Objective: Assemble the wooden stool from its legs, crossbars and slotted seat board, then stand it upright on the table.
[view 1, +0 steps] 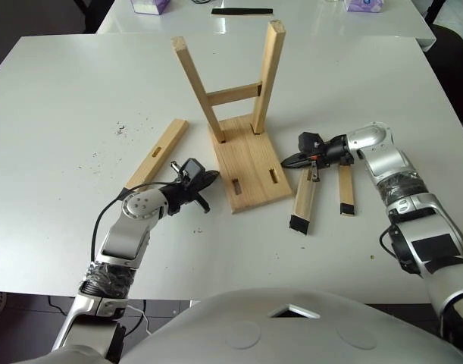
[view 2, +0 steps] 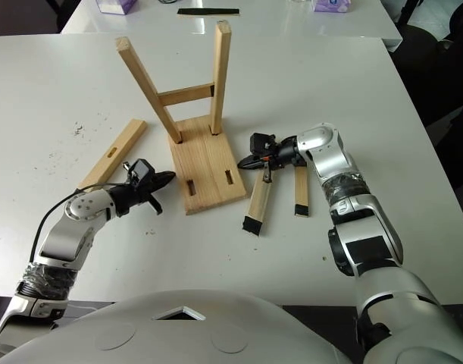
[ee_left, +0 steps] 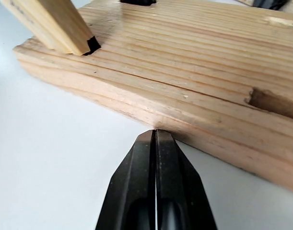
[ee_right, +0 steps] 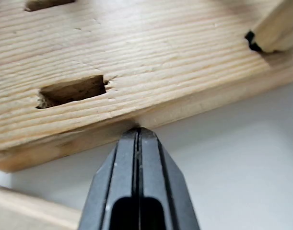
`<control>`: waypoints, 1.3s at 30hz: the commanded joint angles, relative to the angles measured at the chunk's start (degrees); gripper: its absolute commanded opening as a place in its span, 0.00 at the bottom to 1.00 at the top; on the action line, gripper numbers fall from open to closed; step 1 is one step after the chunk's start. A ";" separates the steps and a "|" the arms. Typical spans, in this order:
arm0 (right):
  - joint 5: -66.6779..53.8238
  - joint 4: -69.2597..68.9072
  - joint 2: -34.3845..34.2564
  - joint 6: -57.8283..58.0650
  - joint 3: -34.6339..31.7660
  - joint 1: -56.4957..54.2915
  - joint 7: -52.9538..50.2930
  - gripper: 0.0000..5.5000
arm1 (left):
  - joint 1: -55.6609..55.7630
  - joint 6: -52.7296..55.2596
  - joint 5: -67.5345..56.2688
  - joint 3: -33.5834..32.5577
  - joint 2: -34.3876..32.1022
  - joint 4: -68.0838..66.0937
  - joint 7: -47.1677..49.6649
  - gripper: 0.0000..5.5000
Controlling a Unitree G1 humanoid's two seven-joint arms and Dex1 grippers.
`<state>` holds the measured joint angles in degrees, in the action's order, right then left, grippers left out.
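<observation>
The slotted seat board (view 1: 250,163) lies flat mid-table. Two legs (view 1: 199,87) (view 1: 267,76) stand in its far slots, joined by a crossbar (view 1: 233,94); the two near slots are empty. One loose wooden piece (view 1: 157,154) lies to the board's left. Two more, black-tipped (view 1: 305,197) (view 1: 345,188), lie to its right. My left gripper (view 1: 214,175) is shut and empty, its tip (ee_left: 155,132) against the board's left edge. On the opposite side my right gripper (view 1: 284,161), also shut and empty, has its tip (ee_right: 138,129) at the board's right edge beside an empty slot (ee_right: 72,90).
Wood crumbs (view 1: 121,130) dot the white table (view 1: 79,91) at the left. A second table (view 1: 307,19) stands behind, carrying a black strip (view 1: 242,11) and boxes. Bare tabletop stretches to the far left and far right.
</observation>
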<state>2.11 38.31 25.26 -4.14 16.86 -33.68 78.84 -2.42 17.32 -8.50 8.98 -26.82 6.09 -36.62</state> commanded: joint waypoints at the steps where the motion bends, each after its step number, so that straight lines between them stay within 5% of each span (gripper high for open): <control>1: -3.16 -6.99 -0.90 3.54 -0.72 3.46 -0.49 0.00 | 0.48 0.24 0.65 0.46 0.40 -2.06 -0.09 0.00; 14: -6.08 -13.11 -2.24 8.48 -4.03 6.61 -8.55 0.00 | 1.33 -0.35 0.78 -5.50 -2.57 -4.14 1.07 0.00; 19: -8.70 -22.99 2.77 11.10 -14.32 14.69 -18.56 0.00 | 0.58 0.60 -2.89 -12.14 -1.63 2.87 4.01 0.00; 24: -5.88 -32.93 1.25 13.41 -26.17 24.76 -40.49 0.00 | -0.37 8.26 -21.11 -23.41 8.60 26.43 16.73 0.00; 29: -3.10 -42.89 -5.25 17.08 -26.13 34.50 -53.89 0.05 | 4.38 13.12 -22.24 -20.38 20.82 40.59 37.63 0.00; 34: -4.45 -52.37 -7.23 22.78 -25.86 42.83 -56.54 0.18 | 4.41 17.98 -17.89 -10.40 22.46 48.57 43.49 0.00; 39: -6.91 -59.52 -6.16 27.33 -24.23 47.63 -54.30 0.32 | 8.57 15.57 -14.47 -11.89 24.56 46.07 47.54 0.00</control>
<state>-3.18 -18.03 18.05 20.42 -8.17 12.44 22.98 4.35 34.36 -25.67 -0.98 -3.36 53.95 8.48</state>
